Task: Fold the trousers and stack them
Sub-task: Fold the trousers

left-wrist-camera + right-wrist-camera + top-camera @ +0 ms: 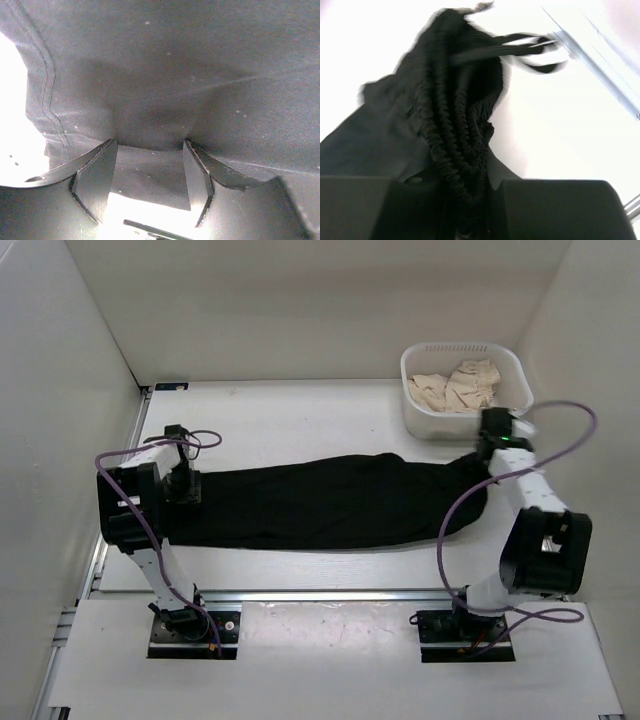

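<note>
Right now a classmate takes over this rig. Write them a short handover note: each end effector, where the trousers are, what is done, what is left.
Left end effector: open, fingers astride the leg end of the trousers.
Right end effector: shut on the bunched waistband, close to the basket.
Trousers: laid out full length across the table, folded in half lengthwise.
Done: spread out, lengthwise fold.
Left: the folds across the length, then the stacking.
</note>
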Available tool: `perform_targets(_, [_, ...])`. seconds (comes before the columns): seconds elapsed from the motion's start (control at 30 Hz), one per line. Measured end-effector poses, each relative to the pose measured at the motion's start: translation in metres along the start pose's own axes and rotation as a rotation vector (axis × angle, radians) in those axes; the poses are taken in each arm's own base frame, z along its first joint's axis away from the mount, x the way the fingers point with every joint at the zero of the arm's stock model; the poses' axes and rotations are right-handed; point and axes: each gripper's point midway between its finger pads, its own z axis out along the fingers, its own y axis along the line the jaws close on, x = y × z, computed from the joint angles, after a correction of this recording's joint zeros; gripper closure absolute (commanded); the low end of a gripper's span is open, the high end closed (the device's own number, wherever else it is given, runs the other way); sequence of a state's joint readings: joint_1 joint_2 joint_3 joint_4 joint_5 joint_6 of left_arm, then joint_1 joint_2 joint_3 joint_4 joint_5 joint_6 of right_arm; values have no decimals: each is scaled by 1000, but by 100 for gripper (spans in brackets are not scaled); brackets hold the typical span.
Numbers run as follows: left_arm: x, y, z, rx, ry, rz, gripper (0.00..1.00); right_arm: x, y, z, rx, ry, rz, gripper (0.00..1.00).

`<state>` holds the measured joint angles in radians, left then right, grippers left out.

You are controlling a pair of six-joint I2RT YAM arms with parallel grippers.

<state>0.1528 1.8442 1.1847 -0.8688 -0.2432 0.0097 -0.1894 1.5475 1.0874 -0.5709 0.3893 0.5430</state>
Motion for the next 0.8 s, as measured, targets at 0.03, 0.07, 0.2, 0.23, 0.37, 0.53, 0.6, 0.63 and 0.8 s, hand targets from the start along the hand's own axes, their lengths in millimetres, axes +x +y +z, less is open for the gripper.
perform_targets(0.03, [0, -4, -1, 1, 2, 13, 33, -5, 23, -21, -19, -80, -73, 100])
perform_targets(0.07, [0, -6, -1, 1, 7, 22, 33, -2, 54, -47, -70, -153, -152, 100])
perform_targets(0.2, [-1, -8, -1, 0, 28, 37, 33, 76, 168, -140, -310, -302, -449, 100])
perform_targets(0.23, [-1, -8, -1, 0, 33, 38, 33, 106, 188, -158, -348, -314, -524, 100])
perform_targets(0.37, [-3, -10, -2, -2, 50, 50, 33, 212, 240, -192, -402, -342, -727, 100])
perform_targets(0.53, [-5, -11, -2, -2, 69, 59, 33, 291, 260, -193, -419, -339, -879, 100])
perform_targets(0.6, [-5, -11, -2, -2, 70, 59, 33, 300, 263, -192, -419, -337, -902, 100])
perform_targets(0.63, [-5, -11, -2, -2, 71, 59, 33, 302, 267, -192, -421, -337, -906, 100])
perform_targets(0.8, [-5, -12, -2, -3, 72, 64, 33, 311, 293, -200, -452, -354, -920, 100])
